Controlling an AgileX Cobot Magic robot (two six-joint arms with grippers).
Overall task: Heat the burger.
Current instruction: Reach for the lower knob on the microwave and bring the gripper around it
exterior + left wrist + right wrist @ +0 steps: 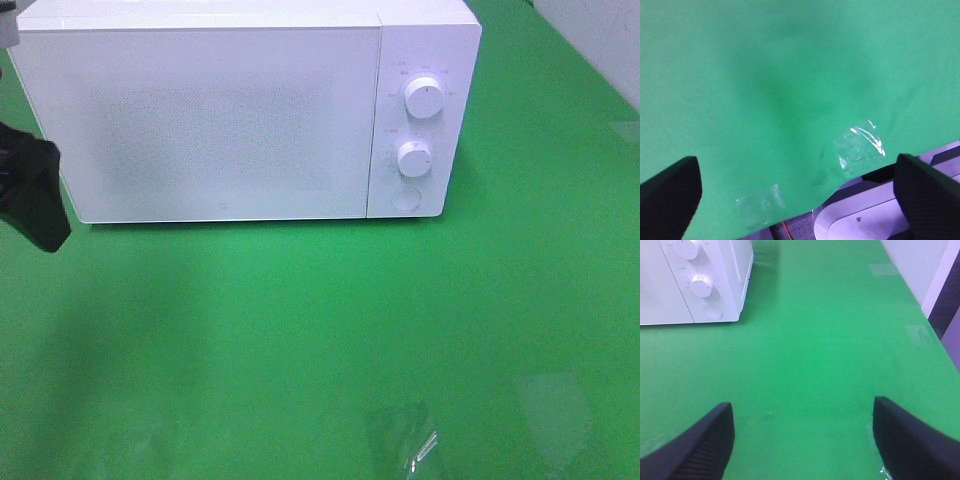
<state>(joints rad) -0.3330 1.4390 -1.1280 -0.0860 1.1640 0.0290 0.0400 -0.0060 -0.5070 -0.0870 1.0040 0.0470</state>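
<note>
Exterior high view: a shut white microwave on a green counter, both grippers open and empty.
The green counter (300,330) fills most of the view, and the white microwave (200,110) stands at its far side with the door closed; the burger shows in no view, so where it lies cannot be told. A dark part of the left arm (30,195) pokes in at the left edge, beside the microwave's left end. The left gripper (796,165) hangs above the counter's near edge, jaws spread wide with nothing between them; the right gripper (804,407) is also parted and holds nothing, above bare green. On the microwave's panel an upper knob (424,98) sits above a lower knob (413,157) and a round button (405,197). Clear tape patches (405,435) lie near the front edge.
</note>
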